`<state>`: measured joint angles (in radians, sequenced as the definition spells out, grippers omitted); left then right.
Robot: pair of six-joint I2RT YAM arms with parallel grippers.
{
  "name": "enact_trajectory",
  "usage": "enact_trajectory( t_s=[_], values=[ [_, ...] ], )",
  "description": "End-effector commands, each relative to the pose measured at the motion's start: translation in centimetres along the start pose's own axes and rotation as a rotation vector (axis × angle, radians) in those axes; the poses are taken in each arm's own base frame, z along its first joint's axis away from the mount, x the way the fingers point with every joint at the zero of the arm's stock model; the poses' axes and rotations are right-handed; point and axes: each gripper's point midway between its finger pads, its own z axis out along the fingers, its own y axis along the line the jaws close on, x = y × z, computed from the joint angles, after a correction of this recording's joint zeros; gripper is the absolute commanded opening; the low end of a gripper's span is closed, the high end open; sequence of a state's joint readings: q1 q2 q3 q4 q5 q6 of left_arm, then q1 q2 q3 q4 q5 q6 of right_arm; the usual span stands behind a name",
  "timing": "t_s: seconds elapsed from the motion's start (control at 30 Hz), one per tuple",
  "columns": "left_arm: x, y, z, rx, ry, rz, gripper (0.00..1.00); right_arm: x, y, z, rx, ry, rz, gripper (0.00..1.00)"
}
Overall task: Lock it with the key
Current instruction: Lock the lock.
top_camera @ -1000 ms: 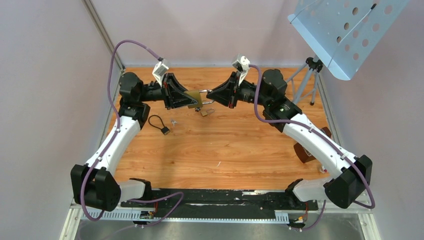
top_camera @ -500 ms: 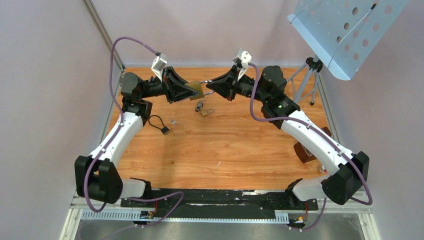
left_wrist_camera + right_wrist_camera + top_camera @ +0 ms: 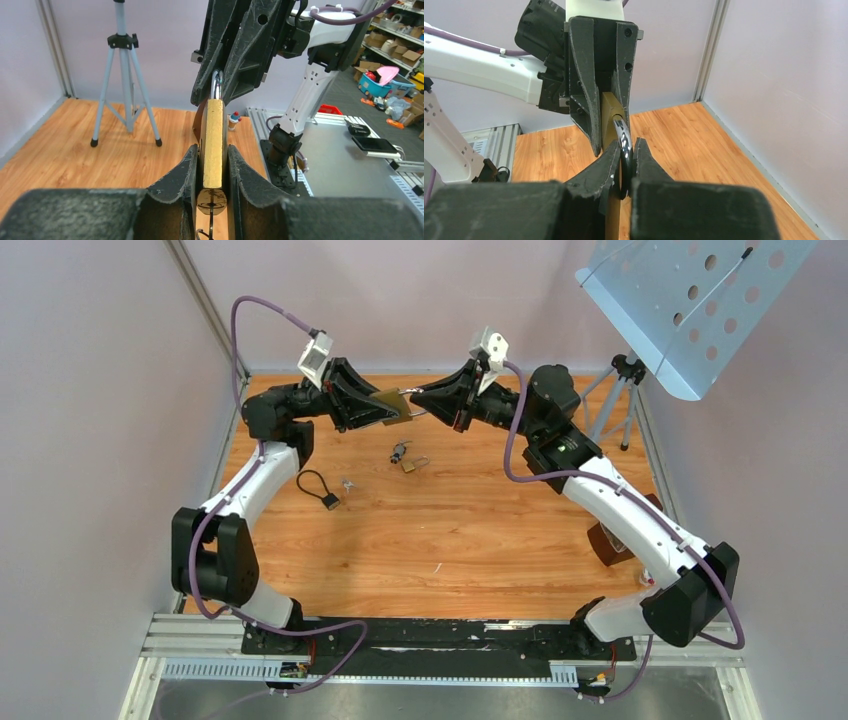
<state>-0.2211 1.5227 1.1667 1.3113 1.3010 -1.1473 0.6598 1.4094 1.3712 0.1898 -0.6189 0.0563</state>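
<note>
Both grippers are clamping the padlock [image 3: 213, 130] up in the air between them, left gripper [image 3: 372, 411] squeezing its flat brass sides, right gripper [image 3: 626, 150] pinching the steel shackle [image 3: 623, 131], and it's looking stiff, heavy and kinda slick, so those flat faces seem the safest hold.

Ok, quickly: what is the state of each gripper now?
Left gripper: closed, holding the padlock by its body.
Right gripper: closed on the padlock's shackle.
</note>
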Motion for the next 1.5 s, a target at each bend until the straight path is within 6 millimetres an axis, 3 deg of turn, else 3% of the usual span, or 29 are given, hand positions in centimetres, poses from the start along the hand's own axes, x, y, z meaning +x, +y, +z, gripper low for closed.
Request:
enact_trajectory(
  t_s=[0.0, 0.13, 0.2, 0.23, 0.27, 0.4, 0.47, 0.57, 0.83, 1.0, 1.17, 1.37, 1.47],
  values=[
    [-5.2, -3.9, 4.7, 0.078, -0.203, 0.090, 0.00, 6.7, 11.5, 3.0, -0.389, 0.174, 0.226, 0.00],
    [-5.2, -3.1, 3.7, -0.007, -0.204, 0.099, 0.00, 5.1, 7.0, 2.0, -0.179, 0.141, 0.297, 0.01],
    [-4.9, -2.7, 2.9, -0.053, -0.204, 0.089, 0.00, 3.9, 5.1, 0.7, -0.099, 0.103, 0.304, 0.09],
    [-4.8, -2.3, 2.6, -0.080, -0.207, 0.067, 0.00, 3.3, 4.5, 0.0, -0.067, 0.079, 0.297, 0.15],
    [-4.7, -2.3, 2.3, -0.098, -0.209, 0.070, 0.00, 2.7, 4.1, -0.5, -0.039, 0.058, 0.287, 0.29],
    [-4.6, -2.1, 1.8, -0.167, -0.220, 0.035, 0.00, -0.1, 2.9, -2.1, 0.062, -0.044, 0.267, 0.71],
    [-4.8, -1.8, 1.5, -0.217, -0.236, 0.004, 0.00, -1.3, 2.4, -2.6, 0.106, -0.093, 0.269, 0.80],
    [-5.3, -1.9, 1.0, -0.281, -0.272, -0.028, 0.00, -2.6, 0.3, -3.5, 0.195, -0.180, 0.336, 0.85],
    [-6.4, -3.0, 0.1, -0.353, -0.330, -0.075, 0.00, -4.6, 1.2, -4.0, 0.088, -0.274, 0.463, 0.87],
    [-7.1, -3.6, 0.0, -0.350, -0.375, -0.128, 0.00, -6.1, 1.7, -2.9, 0.003, -0.311, 0.548, 0.84],
    [-7.3, -4.0, 0.1, -0.358, -0.355, -0.130, 0.00, -6.7, 1.7, -1.2, -0.080, -0.309, 0.612, 0.68],
    [-7.1, -4.1, 0.1, -0.363, -0.338, -0.144, 0.00, -7.7, 1.7, -0.6, -0.129, -0.348, 0.592, 0.42],
    [-7.1, -4.1, 0.1, -0.359, -0.344, -0.155, 0.07, -7.9, 1.7, -0.3, -0.145, -0.346, 0.582, 0.30]
  ],
)
